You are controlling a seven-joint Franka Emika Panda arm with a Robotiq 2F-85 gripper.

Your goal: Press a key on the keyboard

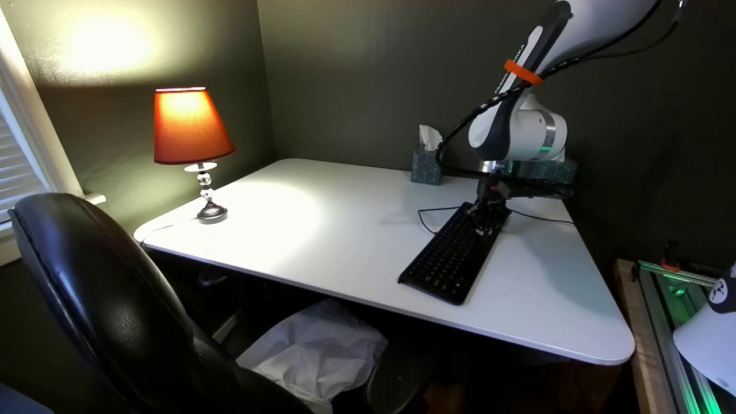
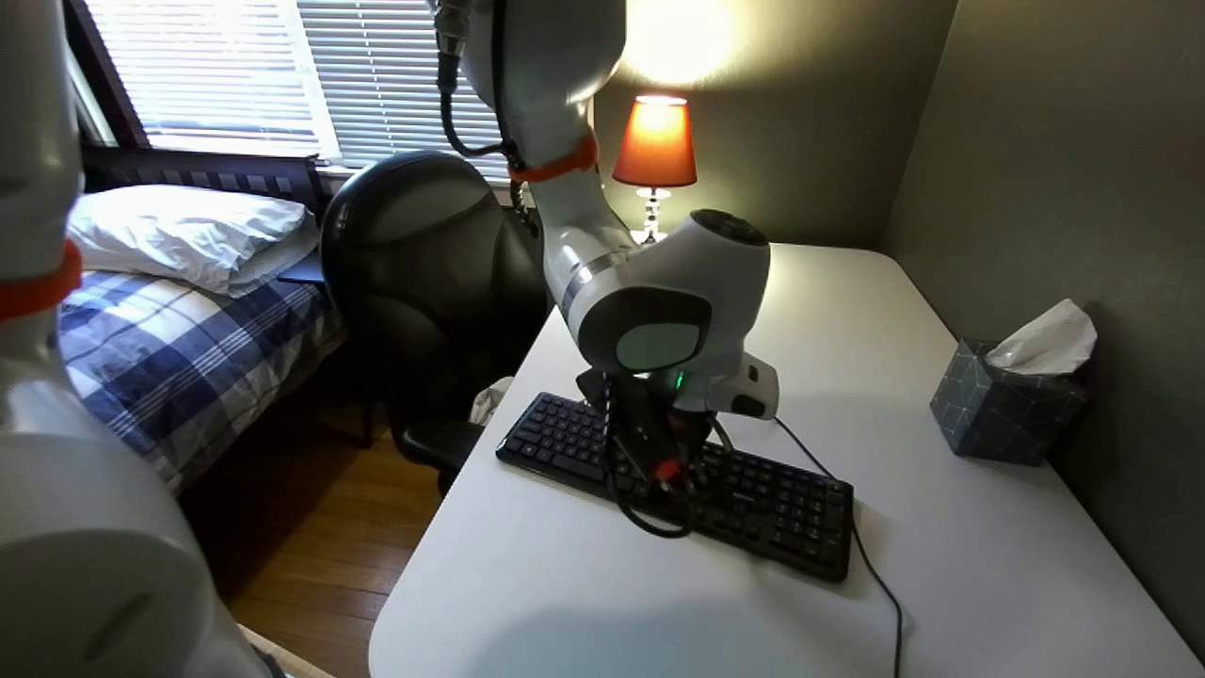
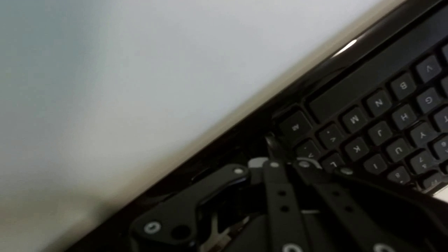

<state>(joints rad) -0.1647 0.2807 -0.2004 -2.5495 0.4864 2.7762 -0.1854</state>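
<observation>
One black keyboard [image 1: 451, 259] lies flat on the white desk [image 1: 345, 213], set aslant, with one end near the edge by the office chair [image 2: 424, 292]; in both exterior views the robot arm [image 2: 673, 268] hangs over it, partly hiding it from us. In the wrist view the end effector [image 3: 274, 147] has its fingers [image 3: 275, 182] together, with nothing visible held between them, and we find the tips just beside a key [image 3: 295, 126] next to the space bar [image 3: 378, 70] (the label looks like Alt, though it is too blurred for us to be certain). We cannot tell whether the tips touch the keyboard or stop short of it, since dark fingers merge with dark surface beneath. We take the step in hand to be the press itself, or the last of the approach to it. What the next move calls for, in our judgement, is a short, straight push on a single key, with the fingers kept together so that they act as one blunt point, followed by a lift straight up; sideways drift would risk catching a neighbouring key.
</observation>
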